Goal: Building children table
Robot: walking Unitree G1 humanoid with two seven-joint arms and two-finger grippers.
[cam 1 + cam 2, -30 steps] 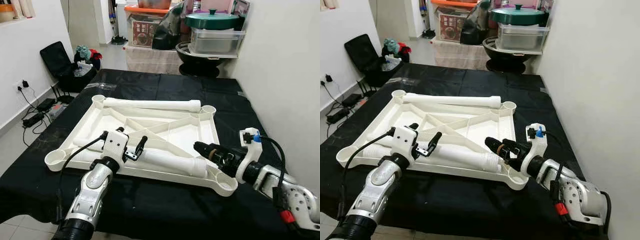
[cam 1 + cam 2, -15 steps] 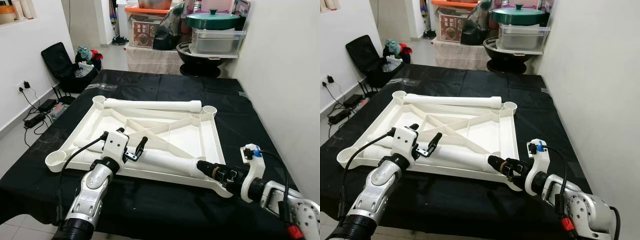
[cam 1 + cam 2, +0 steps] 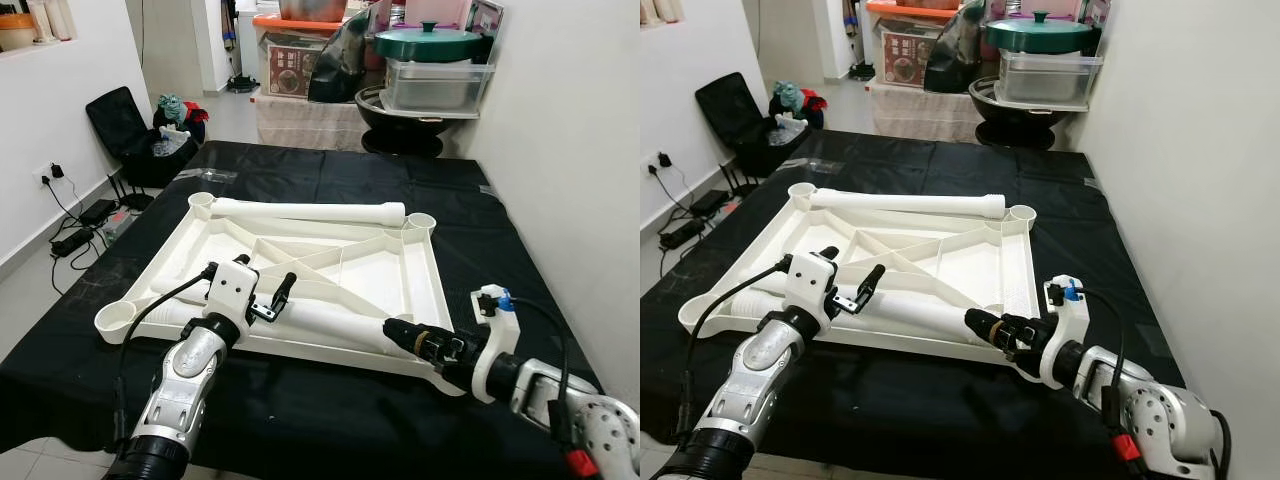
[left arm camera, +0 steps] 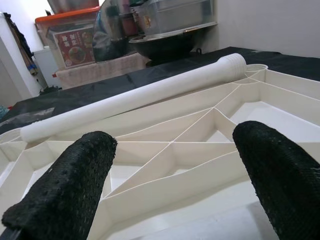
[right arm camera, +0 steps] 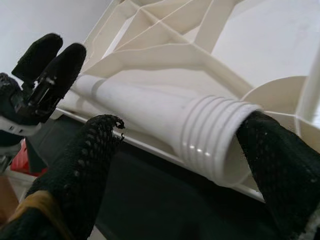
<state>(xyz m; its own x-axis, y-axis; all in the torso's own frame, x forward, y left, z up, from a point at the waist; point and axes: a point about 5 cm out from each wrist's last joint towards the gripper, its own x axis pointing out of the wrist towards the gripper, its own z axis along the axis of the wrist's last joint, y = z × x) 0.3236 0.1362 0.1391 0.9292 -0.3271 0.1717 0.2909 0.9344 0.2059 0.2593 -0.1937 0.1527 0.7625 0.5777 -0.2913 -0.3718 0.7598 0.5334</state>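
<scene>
The white tabletop (image 3: pixel 300 262) lies upside down on the black worktop (image 3: pixel 330 180). 1 leg tube (image 3: pixel 305 210) rests along its far edge; a 2nd tube (image 3: pixel 320 322) lies along the near edge. The right gripper (image 5: pixel 175 150) straddles that near tube's threaded end, fingers spread, not clamped. The left gripper (image 3: pixel 268 292) hovers open above the same tube.

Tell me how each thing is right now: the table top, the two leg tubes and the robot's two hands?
Table top: upside down on the black cloth, ribs up.
Far leg: lying along the far edge, not screwed in.
Near leg: lying on the near edge, threaded end at the right gripper.
Right gripper: open, fingers either side of the threaded end.
Left gripper: open, over the near leg.
</scene>
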